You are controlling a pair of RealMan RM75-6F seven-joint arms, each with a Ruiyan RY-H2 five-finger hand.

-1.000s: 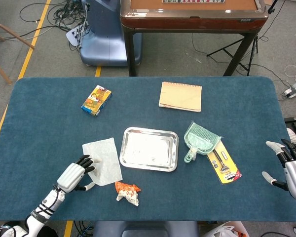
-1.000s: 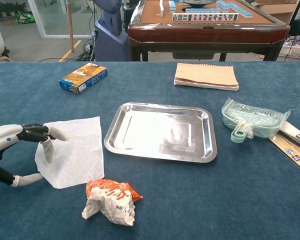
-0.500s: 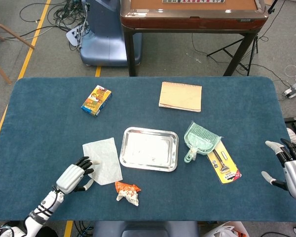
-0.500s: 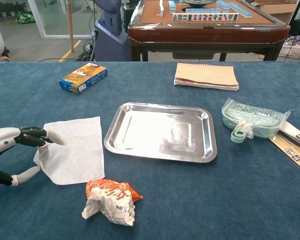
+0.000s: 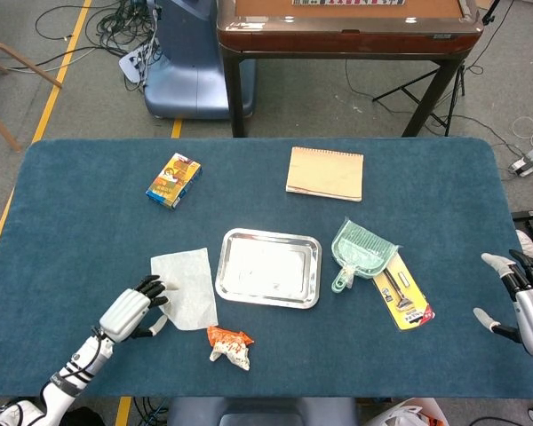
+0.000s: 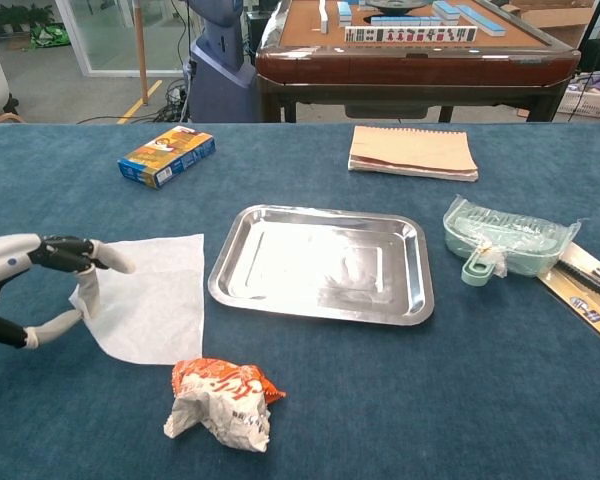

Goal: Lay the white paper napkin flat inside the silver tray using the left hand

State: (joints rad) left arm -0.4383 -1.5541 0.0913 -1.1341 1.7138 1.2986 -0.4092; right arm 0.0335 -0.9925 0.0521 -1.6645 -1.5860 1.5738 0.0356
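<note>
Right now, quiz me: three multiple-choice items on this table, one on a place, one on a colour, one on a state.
1. Where does the white paper napkin lie?
A. Inside the silver tray
B. On the table, left of the silver tray
C. Under the notebook

2. What colour is the dustpan?
A. Pale green
B. Red
C. Black

3. What does the silver tray hold?
A. The crumpled wrapper
B. The small box
C. Nothing

Answers: 1 B, the napkin lies on the cloth beside the tray, at the left hand. 2 A, its plastic is pale green. 3 C, the tray's floor shows bare metal.
</note>
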